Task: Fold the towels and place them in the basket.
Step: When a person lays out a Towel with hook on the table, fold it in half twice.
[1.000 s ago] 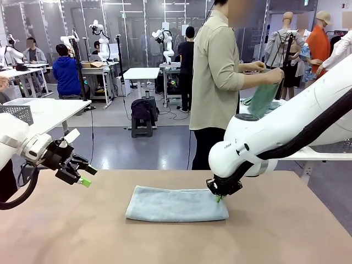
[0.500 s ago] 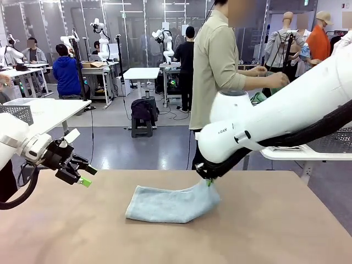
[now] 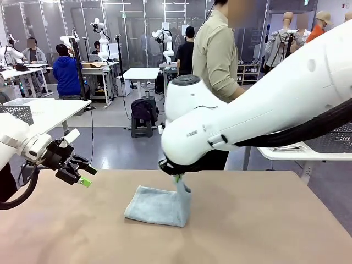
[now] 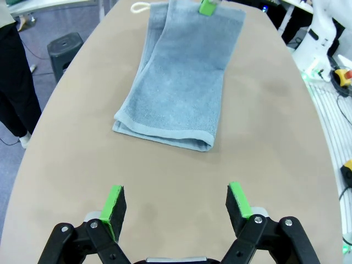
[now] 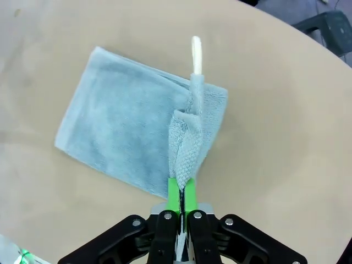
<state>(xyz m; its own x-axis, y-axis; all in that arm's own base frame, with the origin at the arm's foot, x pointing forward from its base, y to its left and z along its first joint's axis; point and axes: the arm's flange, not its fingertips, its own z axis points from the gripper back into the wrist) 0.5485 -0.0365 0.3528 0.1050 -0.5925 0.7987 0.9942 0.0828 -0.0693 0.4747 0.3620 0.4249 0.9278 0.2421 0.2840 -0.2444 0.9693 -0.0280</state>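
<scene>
Carrying one end of the towel point(image 3: 157, 206) leftward, my right gripper point(image 3: 179, 177) has crossed about half the cloth in the last second. A second ago it was down at the right end of a long flat strip. Now that end stands up from the table point(image 3: 275, 231) as a short wall of cloth, and the part lying flat is roughly half as long.

In the right wrist view, the fingers point(image 5: 174, 190) are pressed tight together on a bunched ridge of terry, with nothing between them but cloth. A white loop point(image 5: 196, 52) sticks out past the far edge.

My left gripper point(image 3: 87, 176) hangs above the left side of the table, well apart from the towel. Its jaws are spread wide and it holds nothing. Through its wrist camera I look along the folded towel at the near short edge.

I judge the crosswise fold about half made. The towel sits mid-table, still on the wood, so the basket step is all ahead. What the next move needs, I think, is to keep travelling left and come down so the lifted end lands on the far short edge. The pinch is narrow, so the top layer could land skewed.
</scene>
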